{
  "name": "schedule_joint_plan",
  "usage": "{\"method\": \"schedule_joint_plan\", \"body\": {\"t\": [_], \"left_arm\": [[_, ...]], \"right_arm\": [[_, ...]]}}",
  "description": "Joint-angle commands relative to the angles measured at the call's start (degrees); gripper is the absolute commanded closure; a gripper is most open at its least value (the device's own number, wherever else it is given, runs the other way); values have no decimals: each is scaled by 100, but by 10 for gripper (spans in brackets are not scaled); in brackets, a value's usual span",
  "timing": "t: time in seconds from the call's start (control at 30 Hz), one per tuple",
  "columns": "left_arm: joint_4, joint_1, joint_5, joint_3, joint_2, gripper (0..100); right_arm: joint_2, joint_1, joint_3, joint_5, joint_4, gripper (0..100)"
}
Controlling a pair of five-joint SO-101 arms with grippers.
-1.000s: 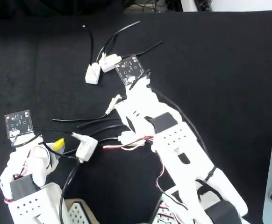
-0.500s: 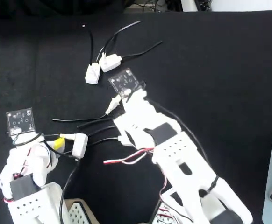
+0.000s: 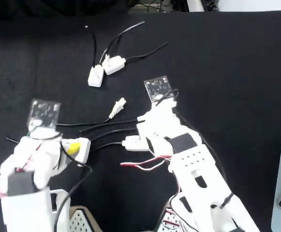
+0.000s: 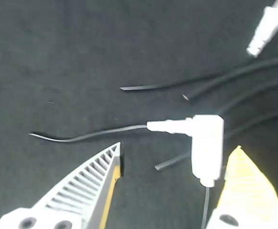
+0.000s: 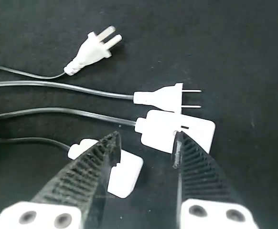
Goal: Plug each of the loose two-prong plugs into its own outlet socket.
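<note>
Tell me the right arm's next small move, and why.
Probably lower the right hand and close on the white rounded socket block: it lies under the open hand, and the white two-prong plug beside it lies loose, prongs bare.

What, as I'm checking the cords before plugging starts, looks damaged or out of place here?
One black cord ends in a bare cut stub on the table, joined to nothing, and others look the same. Nothing else seems damaged: a two-prong plug lies beside an outlet socket, prongs straight, unplugged.

Black table (image 3: 246, 58) (plugs (image 3: 117, 107), sockets (image 3: 96, 76))
</note>
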Motion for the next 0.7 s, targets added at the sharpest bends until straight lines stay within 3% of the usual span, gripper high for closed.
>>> {"method": "schedule_joint_plan", "body": {"t": [0.0,0.4,0.67], "left_arm": [[9,541,-62,-760,1653,655],[-1609,831,-44,-400,4018,664],[-2356,1068,70,-84,4633,875]], "right_arm": [[-136,105,-22,-62,-26,820],[-136,105,101,-62,-114,821],[-145,123,356,-62,-484,821]]}}
